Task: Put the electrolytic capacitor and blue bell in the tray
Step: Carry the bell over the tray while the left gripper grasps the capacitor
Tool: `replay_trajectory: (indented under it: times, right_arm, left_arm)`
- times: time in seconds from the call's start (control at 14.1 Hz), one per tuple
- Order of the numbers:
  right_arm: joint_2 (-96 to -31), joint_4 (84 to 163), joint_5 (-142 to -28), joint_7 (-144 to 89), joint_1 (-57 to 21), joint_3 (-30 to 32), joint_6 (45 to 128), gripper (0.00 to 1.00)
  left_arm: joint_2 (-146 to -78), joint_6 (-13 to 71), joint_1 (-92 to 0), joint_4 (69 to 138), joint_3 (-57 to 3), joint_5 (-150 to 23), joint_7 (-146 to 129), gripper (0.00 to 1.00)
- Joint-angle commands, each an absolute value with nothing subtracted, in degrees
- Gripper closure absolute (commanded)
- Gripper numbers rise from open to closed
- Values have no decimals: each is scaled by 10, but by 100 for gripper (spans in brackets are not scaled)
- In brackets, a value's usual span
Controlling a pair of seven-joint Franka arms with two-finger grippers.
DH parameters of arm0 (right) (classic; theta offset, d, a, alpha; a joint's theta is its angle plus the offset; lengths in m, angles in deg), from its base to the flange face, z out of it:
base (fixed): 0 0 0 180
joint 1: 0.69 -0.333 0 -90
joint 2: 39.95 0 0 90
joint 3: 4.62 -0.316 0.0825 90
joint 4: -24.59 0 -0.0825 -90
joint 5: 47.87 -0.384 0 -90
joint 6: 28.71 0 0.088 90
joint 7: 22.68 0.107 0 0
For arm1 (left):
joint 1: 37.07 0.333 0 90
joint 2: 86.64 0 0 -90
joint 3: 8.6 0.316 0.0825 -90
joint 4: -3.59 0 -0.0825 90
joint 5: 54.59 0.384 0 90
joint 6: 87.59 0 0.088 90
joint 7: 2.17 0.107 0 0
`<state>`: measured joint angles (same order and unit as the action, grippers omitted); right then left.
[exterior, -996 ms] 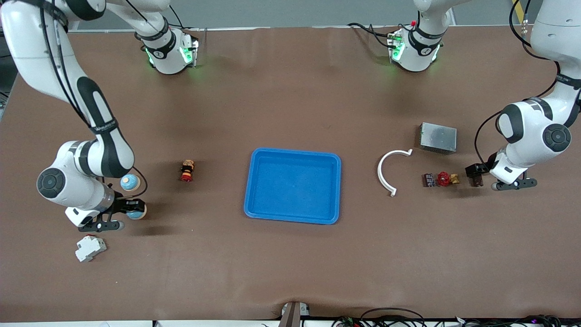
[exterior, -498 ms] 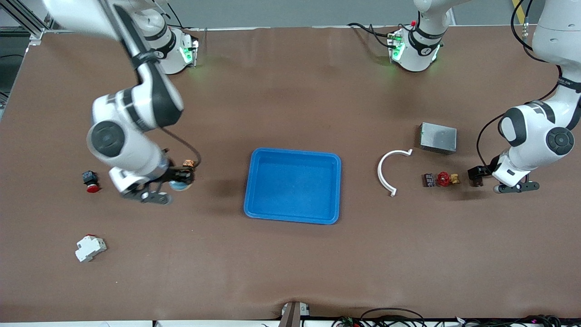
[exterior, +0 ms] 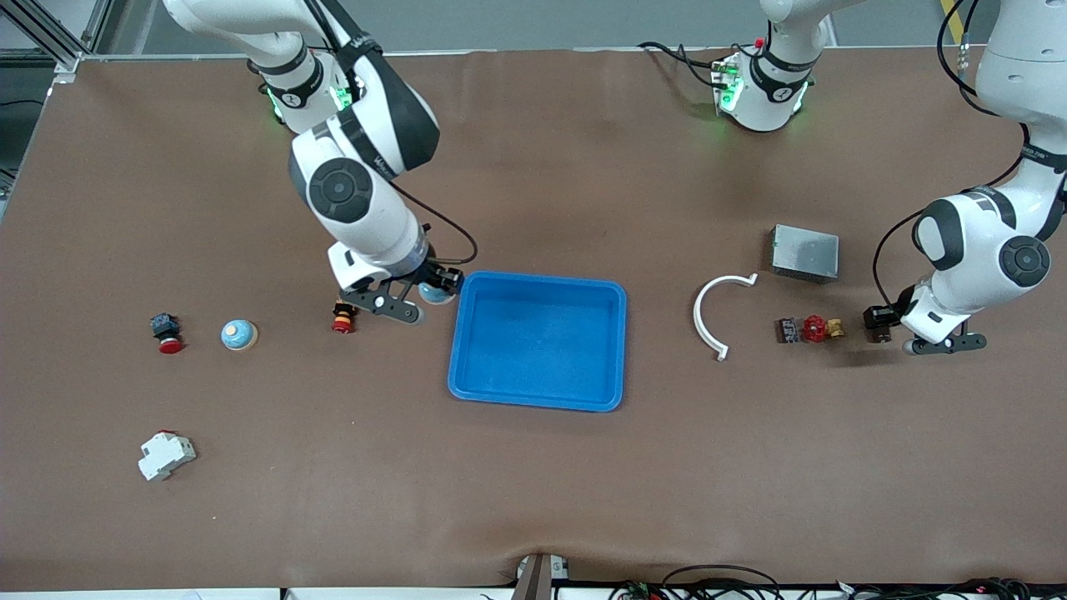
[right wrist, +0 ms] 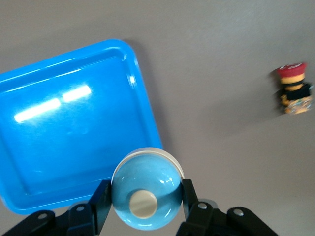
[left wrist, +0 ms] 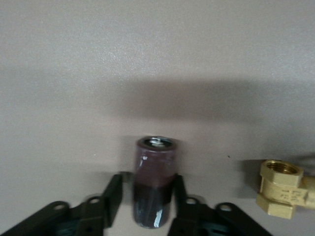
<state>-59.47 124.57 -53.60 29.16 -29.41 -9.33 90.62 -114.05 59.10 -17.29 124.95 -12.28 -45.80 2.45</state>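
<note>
Two arms at work over a brown table (exterior: 533, 483). Right gripper (exterior: 427, 298) clamped on a blue bell (right wrist: 146, 189), hanging just beside the blue tray's (exterior: 467, 379) rim at the right arm's end, over bare tabletop close to the tray corner; in the right wrist view (right wrist: 142, 201) the bell's dome sits snug between both fingers, cream knob facing the camera, tray below and to one side. Left gripper (exterior: 890, 329) down low at the left arm's end of the table, fingers (left wrist: 112, 194) on either side of a dark, upright capacitor (left wrist: 154, 182), silvery top showing; still closing, not yet touching it, with the capacitor apparently standing on the table. Brass fitting (left wrist: 280, 188) just beside it, joined in the front view to a red valve wheel (exterior: 814, 328) and a small dark block (exterior: 787, 330), all in a row between the capacitor and a white curved piece (exterior: 713, 312). Grey metal box (exterior: 804, 252) farther from the front camera than that row. Tray in the table's middle, nothing in it.

Toward the right arm's end: a red-and-yellow push button (exterior: 343, 317) near the right gripper, a second blue bell (exterior: 239, 335) standing on the table, a black-and-red button (exterior: 165, 332) beside that, and a white breaker (exterior: 166, 455) nearest the front camera.
</note>
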Motion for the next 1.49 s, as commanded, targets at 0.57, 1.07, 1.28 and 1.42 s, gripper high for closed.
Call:
replay_trajectory:
  times: [0.57, 1.07, 1.28, 1.42]
  right_arm:
    - [-797, 1042, -439, 553, -436, -81, 932, 100]
    - [-909, 897, -426, 619, -456, -78, 914, 100]
    - [-940, 867, -427, 632, -482, -47, 916, 100]
    - [-955, 852, -427, 648, -482, -46, 917, 100]
  left_arm:
    - [-1102, 489, -173, 1203, -133, -456, -4, 100]
    - [-1031, 306, -171, 1149, -208, -490, -112, 100]
    - [-1002, 242, -172, 1131, -260, -508, -186, 100]
    - [-1004, 197, -173, 1100, -303, -510, -248, 100]
